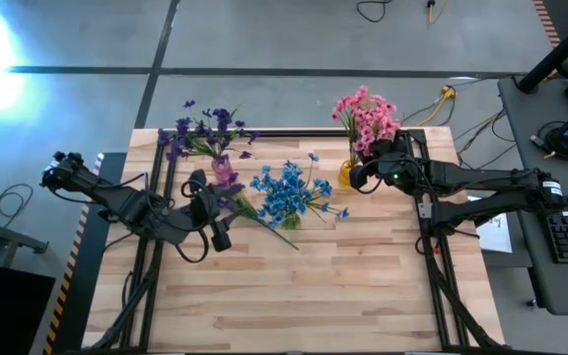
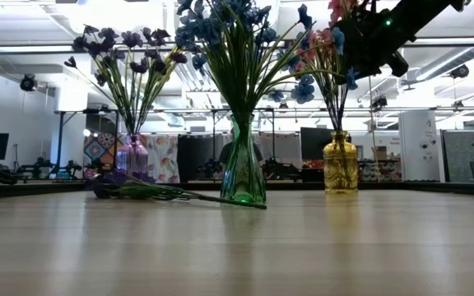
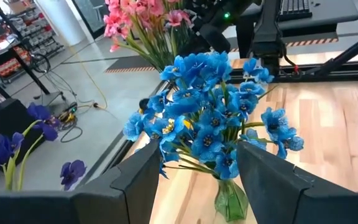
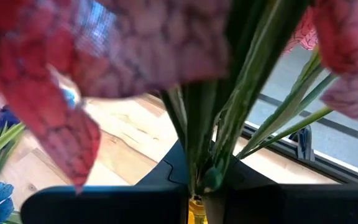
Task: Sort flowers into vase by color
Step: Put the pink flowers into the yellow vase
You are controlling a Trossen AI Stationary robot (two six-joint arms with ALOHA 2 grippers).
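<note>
On the near stretch of the table (image 1: 304, 296) nothing is being handled — the work sits further back. Left of centre, the left gripper (image 1: 217, 212) hangs high with its jaws partly apart and nothing between them, pointed toward the blue flowers (image 1: 292, 195) in the green vase (image 2: 243, 174). Just beside that vase a loose purple sprig (image 2: 138, 190) lies flat on the wood, its stem running toward the vase foot. I'd judge it feather-light and springy, the thin stem easy to bend and the blossoms easy to crush, so the grip belongs on the stem, midway or lower. Behind it, more purple flowers (image 1: 205, 133) stand in the purple vase (image 2: 132, 156). Farther right, the right gripper (image 1: 358, 177) is pinched shut on the green stems of the pink flowers (image 1: 366, 118), directly over the yellow vase (image 2: 341, 164) — arm stretched in from the right edge, wrist held over the vase mouth.
</note>
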